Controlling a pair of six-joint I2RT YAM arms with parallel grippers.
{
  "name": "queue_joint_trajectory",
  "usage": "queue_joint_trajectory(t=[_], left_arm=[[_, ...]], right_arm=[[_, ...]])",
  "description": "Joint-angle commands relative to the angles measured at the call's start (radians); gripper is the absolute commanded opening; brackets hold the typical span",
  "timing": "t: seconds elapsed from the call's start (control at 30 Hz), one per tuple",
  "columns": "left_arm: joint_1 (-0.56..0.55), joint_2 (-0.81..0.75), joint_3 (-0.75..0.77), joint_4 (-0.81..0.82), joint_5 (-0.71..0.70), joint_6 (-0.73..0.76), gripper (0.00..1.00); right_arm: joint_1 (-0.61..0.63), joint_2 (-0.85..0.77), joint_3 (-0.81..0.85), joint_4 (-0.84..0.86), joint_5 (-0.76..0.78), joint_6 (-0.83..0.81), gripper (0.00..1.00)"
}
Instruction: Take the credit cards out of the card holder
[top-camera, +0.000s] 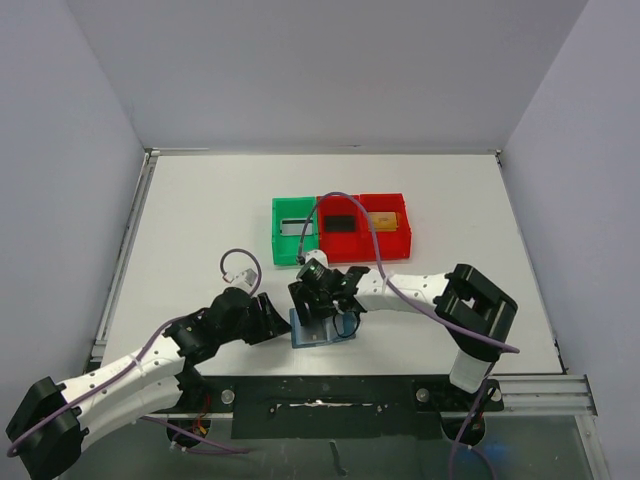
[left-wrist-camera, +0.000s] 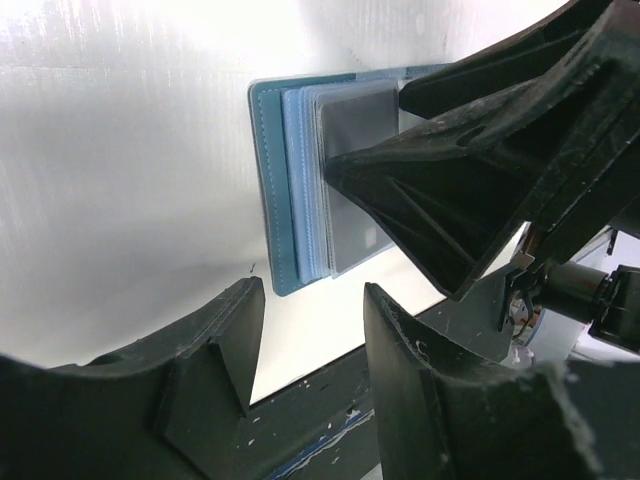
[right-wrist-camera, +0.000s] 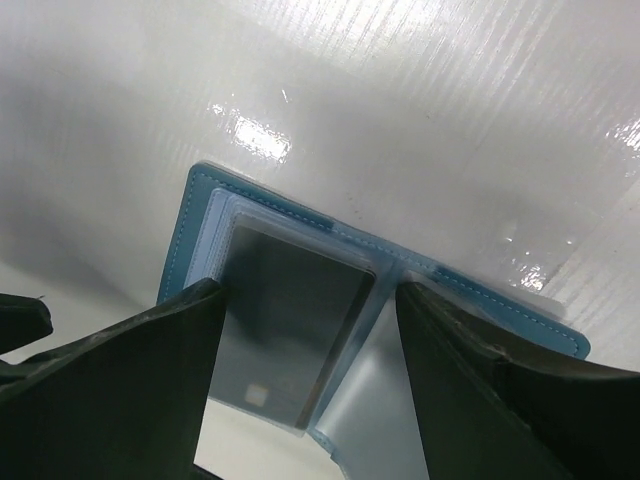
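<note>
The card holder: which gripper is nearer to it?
Right. The right gripper hangs directly over the card holder; the left gripper sits just beside its left edge.

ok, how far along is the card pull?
Looks part done: a dark card and a tan card lie in the red bins. In hand: right tool open astride a grey card sitting in the open card holder. Left: pull that one; any beneath can't be seen.

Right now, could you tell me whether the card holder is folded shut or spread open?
Spread open: both blue panels of the card holder show side by side, a dark grey card on one.
</note>
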Motion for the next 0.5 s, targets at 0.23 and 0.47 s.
queue_joint_trajectory(t=[0.23, 0.47], left_arm=[[0.004, 0.001, 0.059, 0.036, -0.050, -0.030, 0.43], [0.004, -0.030, 0.077, -0.030, -0.057, -0.016, 0.43]], right_arm=[[0.022, 0.096, 0.115, -0.205, 0.094, 0.104, 0.74], [0.045, 0.138, 0.163, -0.251, 0.156, 0.186, 0.69]])
